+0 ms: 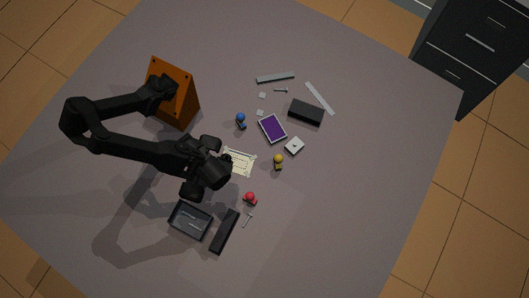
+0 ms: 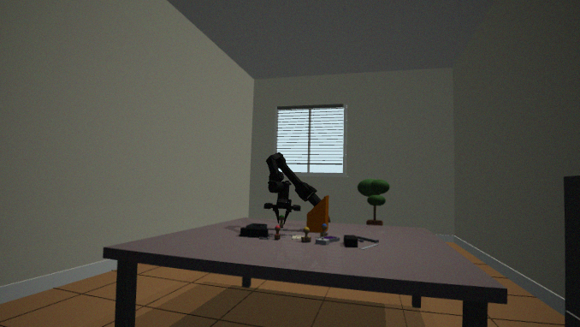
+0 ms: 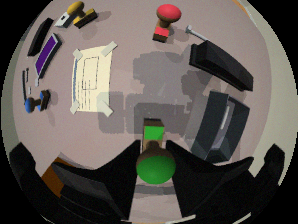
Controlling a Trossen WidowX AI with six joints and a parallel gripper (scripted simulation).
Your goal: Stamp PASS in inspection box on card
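Observation:
My gripper (image 2: 281, 222) (image 3: 153, 144) is shut on the green-knobbed stamp (image 2: 281, 217) (image 3: 156, 170). The stamp hangs upright above the table, beside the card and near the dark tray; its underside is hidden. The cream card (image 1: 238, 168) (image 3: 103, 75) is taped down at its corners; its outlined box (image 3: 90, 73) looks plain inside in the wrist view. In the top view the arm hides the held stamp and part of the card. The purple ink pad (image 1: 272, 129) (image 3: 48, 56) lies open beyond the card.
Blue (image 1: 240, 117) (image 3: 31, 105), yellow (image 1: 278, 158) (image 3: 76, 8) and red (image 1: 250, 196) (image 3: 168, 13) stamps stand around the card. A dark tray (image 1: 170, 222) and a black bar (image 1: 224, 232) (image 3: 220, 65) lie near the arm. A black block (image 1: 306, 112) and a white block (image 1: 291, 147) lie near the pad.

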